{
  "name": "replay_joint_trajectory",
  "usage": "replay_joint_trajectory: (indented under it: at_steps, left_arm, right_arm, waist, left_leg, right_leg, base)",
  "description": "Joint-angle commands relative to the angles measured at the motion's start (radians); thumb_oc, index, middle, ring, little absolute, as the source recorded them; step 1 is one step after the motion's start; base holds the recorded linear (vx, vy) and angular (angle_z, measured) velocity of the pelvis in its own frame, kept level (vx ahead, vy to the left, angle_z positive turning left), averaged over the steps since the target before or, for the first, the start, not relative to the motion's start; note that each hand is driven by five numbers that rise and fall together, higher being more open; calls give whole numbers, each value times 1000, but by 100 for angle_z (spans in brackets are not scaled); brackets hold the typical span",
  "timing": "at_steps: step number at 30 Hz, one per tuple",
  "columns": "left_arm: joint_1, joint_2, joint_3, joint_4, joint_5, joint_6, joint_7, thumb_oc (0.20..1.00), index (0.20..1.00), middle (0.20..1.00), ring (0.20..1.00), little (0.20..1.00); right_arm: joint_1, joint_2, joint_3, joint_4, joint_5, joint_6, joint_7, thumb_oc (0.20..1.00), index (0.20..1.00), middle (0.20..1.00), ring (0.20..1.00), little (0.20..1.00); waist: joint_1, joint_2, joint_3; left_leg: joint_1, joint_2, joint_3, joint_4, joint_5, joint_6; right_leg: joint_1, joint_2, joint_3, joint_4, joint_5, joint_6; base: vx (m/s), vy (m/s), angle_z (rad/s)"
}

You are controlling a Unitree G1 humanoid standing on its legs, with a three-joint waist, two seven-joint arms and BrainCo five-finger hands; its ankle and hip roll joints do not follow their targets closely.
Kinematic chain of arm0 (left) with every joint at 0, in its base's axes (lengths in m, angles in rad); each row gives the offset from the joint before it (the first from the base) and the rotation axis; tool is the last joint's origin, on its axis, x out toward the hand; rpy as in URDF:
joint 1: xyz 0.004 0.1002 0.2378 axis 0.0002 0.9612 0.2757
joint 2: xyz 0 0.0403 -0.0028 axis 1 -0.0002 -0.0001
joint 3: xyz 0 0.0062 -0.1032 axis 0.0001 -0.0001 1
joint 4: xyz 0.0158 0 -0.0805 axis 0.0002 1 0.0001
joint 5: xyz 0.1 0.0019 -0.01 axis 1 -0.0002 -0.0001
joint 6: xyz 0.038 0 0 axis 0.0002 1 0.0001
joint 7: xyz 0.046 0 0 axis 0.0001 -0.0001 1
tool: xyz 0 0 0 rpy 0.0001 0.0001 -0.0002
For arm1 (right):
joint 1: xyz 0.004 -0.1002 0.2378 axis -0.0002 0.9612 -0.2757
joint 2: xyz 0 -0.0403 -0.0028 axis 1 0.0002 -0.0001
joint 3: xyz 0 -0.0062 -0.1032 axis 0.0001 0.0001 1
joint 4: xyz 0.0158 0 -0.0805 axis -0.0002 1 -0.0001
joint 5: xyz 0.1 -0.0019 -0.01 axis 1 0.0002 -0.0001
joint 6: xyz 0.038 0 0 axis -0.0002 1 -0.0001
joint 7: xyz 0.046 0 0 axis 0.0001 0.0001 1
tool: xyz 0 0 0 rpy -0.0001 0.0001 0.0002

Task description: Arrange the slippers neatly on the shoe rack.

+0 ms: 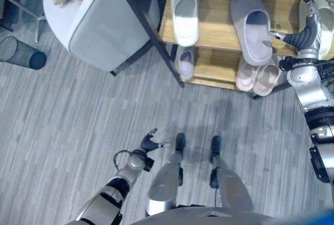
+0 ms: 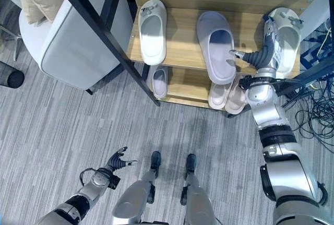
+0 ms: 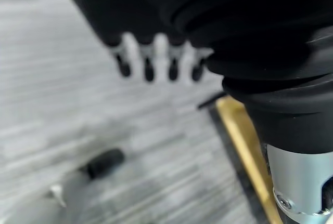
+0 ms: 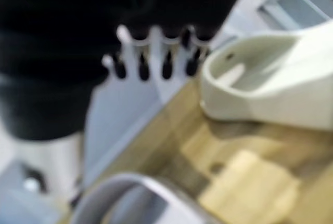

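No writing can be read on anything. On the shoe rack's (image 2: 182, 42) top shelf lie a white slipper (image 2: 152, 30), a grey slipper (image 2: 216, 47) and a pale green slipper (image 2: 286, 32). The right hand (image 2: 263, 52), fingers straight and apart, hovers between the grey and green ones. Lower-shelf slippers are half hidden. The left hand (image 2: 117, 161) hangs relaxed and open above the floor (image 2: 78, 126).

Both arms are silver-grey cylinders with black bands at the joints. Each wrist wears a dark ribbed cover. The right hand (image 2: 259, 56) and left hand (image 2: 116, 161) have silver fingers with dark tips.
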State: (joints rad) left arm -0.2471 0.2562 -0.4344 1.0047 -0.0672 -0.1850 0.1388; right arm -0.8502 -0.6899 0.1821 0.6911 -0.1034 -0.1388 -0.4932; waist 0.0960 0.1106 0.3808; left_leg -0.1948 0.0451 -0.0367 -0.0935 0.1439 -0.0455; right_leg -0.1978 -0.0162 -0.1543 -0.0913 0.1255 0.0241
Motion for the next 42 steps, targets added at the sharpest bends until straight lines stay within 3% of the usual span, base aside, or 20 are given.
replay_joint_trajectory:
  at_steps: [1,8,15,24,34,35,36,37,42]
  left_arm:
    - [21,16,-59,15,10,-19,27,1000,1000,1000,1000,1000]
    - [29,21,-66,76,22,-18,35,1000,1000,1000,1000,1000]
    - [57,31,-108,35,11,-30,36,1000,1000,1000,1000,1000]
    - [85,42,-150,-30,11,-48,24,1000,1000,1000,1000,1000]
    - [95,37,-152,17,35,-44,27,1000,1000,1000,1000,1000]
    - [93,39,-152,16,36,-44,27,1000,1000,1000,1000,1000]
    - [89,41,-151,12,33,-46,28,1000,1000,1000,1000,1000]
    - [89,42,-151,12,33,-46,27,1000,1000,1000,1000,1000]
    - [73,46,-148,7,21,-46,33,1000,1000,1000,1000,1000]
  right_arm:
    - [-66,-95,51,-10,34,-29,-30,1000,1000,1000,1000,1000]
    - [-204,-121,159,157,89,-36,-3,1000,1000,1000,1000,1000]
    - [-319,-148,213,328,195,-51,18,1000,1000,1000,1000,1000]
    - [-404,-197,240,393,295,-74,31,1000,1000,1000,1000,1000]
    - [-414,-219,196,329,331,-102,-21,1000,1000,1000,1000,1000]
    - [-414,-221,188,325,336,-104,-23,448,448,448,448,448]
    - [-416,-223,181,322,349,-109,-24,266,266,266,266,266]
    - [-415,-223,180,322,349,-109,-24,200,200,200,200,200]
    - [-412,-232,179,319,364,-110,-21,200,200,200,200,200]
  waist:
    - [18,-32,-17]
    - [39,-33,-11]
    - [71,-11,-4]
    - [115,9,-12]
    - [138,-5,-16]
    - [139,-6,-17]
    - [141,-8,-17]
    - [141,-8,-18]
    - [145,-18,-18]
  left_leg:
    - [-73,-35,-7,73,-93,20]
    - [-112,-34,-5,73,-84,12]
    - [-152,-42,-16,61,-69,6]
    - [-214,-61,-39,35,-47,-3]
    - [-265,-75,-60,59,-57,-7]
    - [-269,-77,-63,63,-59,-7]
    - [-271,-79,-66,65,-60,-7]
    - [-272,-79,-67,66,-60,-7]
    - [-275,-87,-75,67,-64,-7]
  right_leg:
    - [-14,-80,3,143,-168,80]
    - [-43,-79,-1,127,-152,84]
    - [-71,-90,-15,112,-143,92]
    - [-112,-103,-49,81,-122,105]
    - [-120,-117,-79,70,-120,114]
    - [-120,-118,-81,70,-121,114]
    - [-121,-120,-85,71,-122,114]
    - [-121,-120,-86,71,-122,115]
    - [-116,-125,-97,67,-123,118]
  base:
    - [0,0,0]
    - [3,-2,-1]
    - [7,8,1]
    - [0,14,11]
    - [13,7,11]
    - [6,-11,15]
    - [4,-6,17]
    - [7,-5,11]
    - [17,5,7]
